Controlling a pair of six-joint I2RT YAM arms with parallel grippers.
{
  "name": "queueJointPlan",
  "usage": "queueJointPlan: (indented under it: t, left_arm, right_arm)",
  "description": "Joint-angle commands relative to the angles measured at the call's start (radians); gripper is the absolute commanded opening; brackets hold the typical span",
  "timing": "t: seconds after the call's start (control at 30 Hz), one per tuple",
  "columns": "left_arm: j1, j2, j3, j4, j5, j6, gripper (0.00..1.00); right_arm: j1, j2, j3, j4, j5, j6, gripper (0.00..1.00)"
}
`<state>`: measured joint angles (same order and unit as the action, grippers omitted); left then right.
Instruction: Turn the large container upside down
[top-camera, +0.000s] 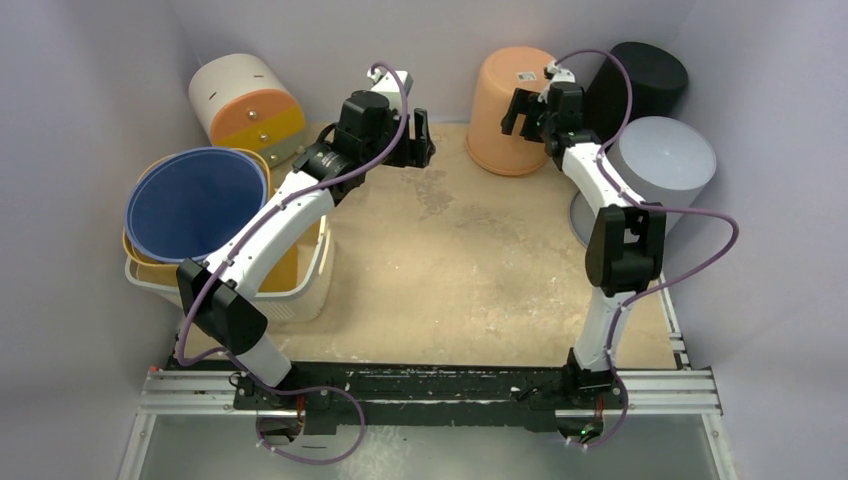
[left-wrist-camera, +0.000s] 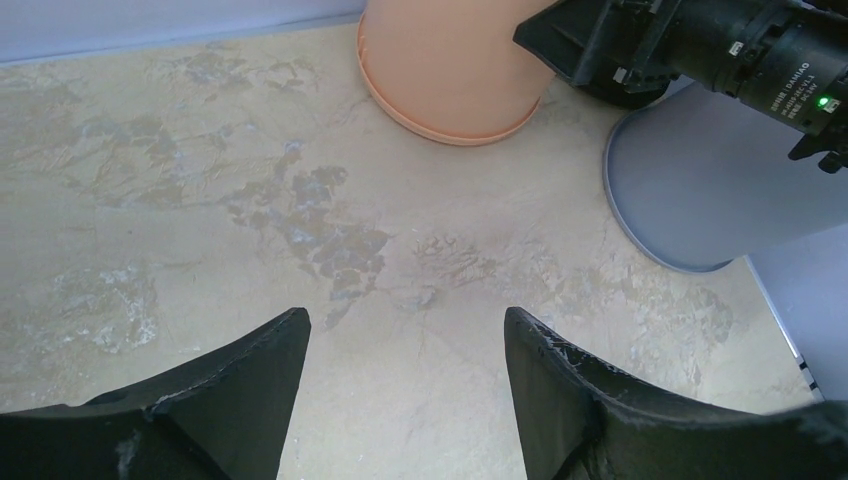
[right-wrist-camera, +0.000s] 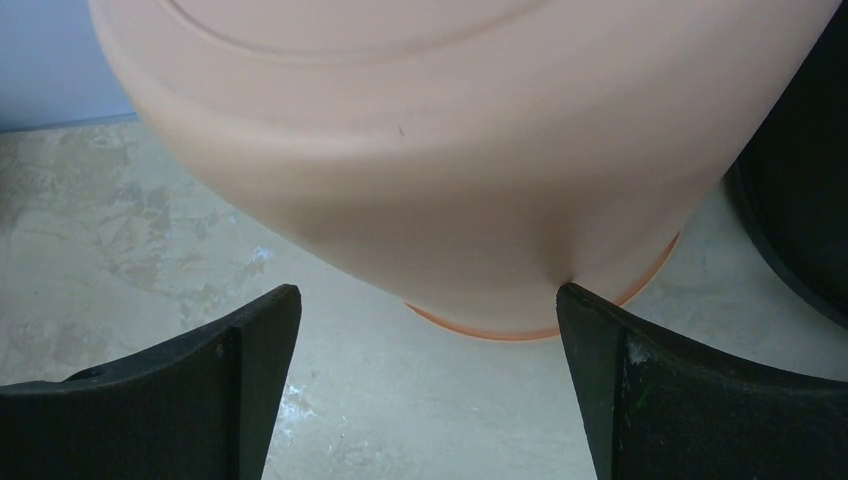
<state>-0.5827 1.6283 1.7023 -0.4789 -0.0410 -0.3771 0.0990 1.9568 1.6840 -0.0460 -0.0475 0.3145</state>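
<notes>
Bucket, peach-coloured (top-camera: 505, 100), stands at the back of the table (top-camera: 470, 260), right of middle. Its rim is on the tabletop and its flat base is up, so it is already mouth down. The left wrist view shows the rim lying flush on the surface (left-wrist-camera: 450, 70). In the right wrist view the rounded wall fills the upper frame (right-wrist-camera: 450, 150).

The right gripper (top-camera: 522, 118) hangs at the bucket's upper right side with its fingers wide apart and nothing between them (right-wrist-camera: 425, 300). Its right fingertip (right-wrist-camera: 580, 310) sits at the edge of the bucket wall, but I cannot tell whether it touches.

The left gripper (top-camera: 420, 140) hovers above bare tabletop left of the bucket and well apart from it. Its fingers are partly open and hold nothing (left-wrist-camera: 405, 320).

Just right of the peach bucket a black bucket (top-camera: 650, 75) sits in the back corner. A grey bucket (top-camera: 660, 165) stands nearer, mouth down, with the right arm passing in front of it.

On the left side a blue bucket (top-camera: 195, 200) sits mouth up inside a yellow one (top-camera: 140, 262). Both are in a white basket (top-camera: 300, 290) under the left arm. Behind them a cream, orange and yellow drum (top-camera: 245, 100) leans against the back wall.
</notes>
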Motion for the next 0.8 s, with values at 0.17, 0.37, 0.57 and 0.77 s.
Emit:
queueJointPlan:
  t: [0.17,0.37,0.57,0.77]
  left_arm:
    - [0.005,-0.039,0.034,-0.037,-0.031,0.037,0.69]
    - [0.004,-0.059,0.027,-0.065,-0.053,0.037,0.69]
    - [0.004,-0.054,0.075,-0.132,-0.108,0.026,0.69]
    - [0.006,0.01,0.386,-0.421,-0.414,0.057,0.67]
  right_arm:
    - [0.007,-0.013,0.075,0.046,0.046,0.01,1.0]
    - [0.007,-0.153,-0.085,0.038,0.049,0.011,1.0]
    - [0.008,-0.31,-0.202,-0.018,0.023,-0.012,1.0]
    - [0.01,-0.529,-0.301,-0.128,-0.01,-0.028,1.0]
